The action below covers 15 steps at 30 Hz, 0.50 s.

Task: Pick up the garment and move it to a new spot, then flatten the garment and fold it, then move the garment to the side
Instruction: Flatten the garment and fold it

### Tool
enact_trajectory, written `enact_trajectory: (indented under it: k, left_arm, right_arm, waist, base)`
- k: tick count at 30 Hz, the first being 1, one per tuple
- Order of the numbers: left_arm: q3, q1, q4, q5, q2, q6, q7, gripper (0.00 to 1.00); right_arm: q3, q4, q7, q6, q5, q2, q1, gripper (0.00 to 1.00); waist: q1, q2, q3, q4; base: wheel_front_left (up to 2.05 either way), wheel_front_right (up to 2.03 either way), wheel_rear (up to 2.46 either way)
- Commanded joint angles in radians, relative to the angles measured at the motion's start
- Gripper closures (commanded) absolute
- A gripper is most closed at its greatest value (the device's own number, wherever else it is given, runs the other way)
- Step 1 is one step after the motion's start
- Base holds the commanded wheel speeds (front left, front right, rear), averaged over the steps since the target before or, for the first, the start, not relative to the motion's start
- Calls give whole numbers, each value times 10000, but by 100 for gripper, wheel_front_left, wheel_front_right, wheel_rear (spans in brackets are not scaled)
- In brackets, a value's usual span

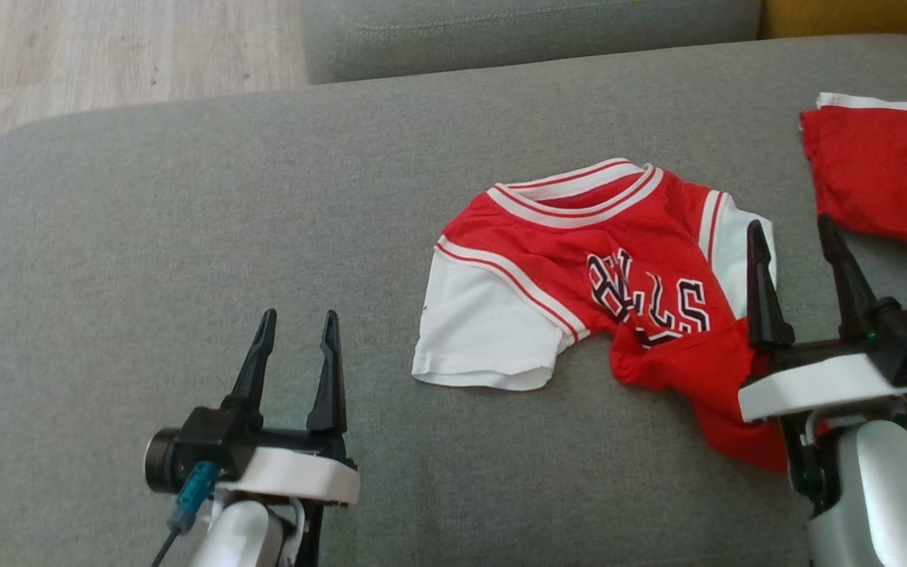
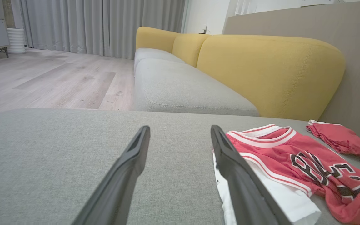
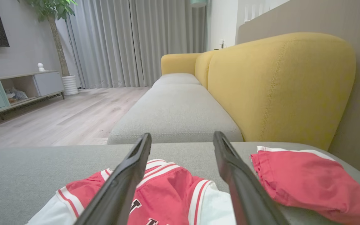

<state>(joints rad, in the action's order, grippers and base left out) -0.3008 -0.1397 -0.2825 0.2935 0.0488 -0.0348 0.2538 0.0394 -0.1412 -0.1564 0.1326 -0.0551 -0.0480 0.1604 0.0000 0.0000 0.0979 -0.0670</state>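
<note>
While the right hand [image 1: 790,222] sits low at the near right edge of the red-and-white mesh basketball jersey with dark lettering [image 1: 579,260], its two dark fingers are spread wide and point away from the robot. Pale forearm comes up from the bottom right corner. In the head view, the wrist block covers the jersey's crumpled red hem, and the inner finger overlaps the far white sleeve. Can't tell if it touches the cloth. The right wrist view shows the same hand [image 3: 182,133] with the jersey [image 3: 167,187] under and between the fingers, collar facing away.

Left hand [image 1: 300,313]: also wide, fingers forward, over bare grey fabric sofa seat [image 1: 186,236], well clear of the jersey's near white sleeve. In the left wrist view, the hand [image 2: 180,127] has the jersey [image 2: 292,150] just past its right finger.

Jersey lies front up on the seat, roughly centre-right, with the lower half bunched.

A second red cloth with white trim [image 1: 886,181] lies further right, apart from the jersey. Yellow upholstered backrest [image 3: 277,87] behind it, pale wood floor [image 1: 107,47] beyond the seat.
</note>
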Motion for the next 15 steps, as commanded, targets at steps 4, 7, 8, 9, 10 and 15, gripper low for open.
enact_trajectory:
  k: [4,7,8,9,10,15]
  left_arm:
    - [216,-493,323,-121,14,-19,80,0]
    - [220,-575,316,-179,14,15,80,0]
    - [209,-614,300,-190,14,36,80,0]
    - [182,-656,285,-192,14,61,80,0]
    - [144,-703,277,-187,14,80,80,0]
    - [-24,-944,252,-137,14,95,80,0]
  right_arm:
    - [195,-76,214,-19,-46,-24,600,0]
    - [980,-729,823,-19,50,-24,1024,0]
    - [1308,-1057,1161,-19,135,-23,1194,0]
    - [1643,-1378,1427,-19,224,-23,1387,0]
    - [1910,-1677,1656,-19,398,-23,1582,0]
    - [2647,-3149,2607,-19,536,-23,2433,0]
  waist:
    - [0,0,279,146]
    - [0,0,567,249]
    - [0,0,662,293]
    - [0,0,755,345]
    - [0,0,854,404]
    - [0,0,1288,683]
  base:
    - [0,0,0]
    - [0,0,0]
    - [0,0,0]
    - [0,0,0]
    - [0,0,0]
    - [0,0,0]
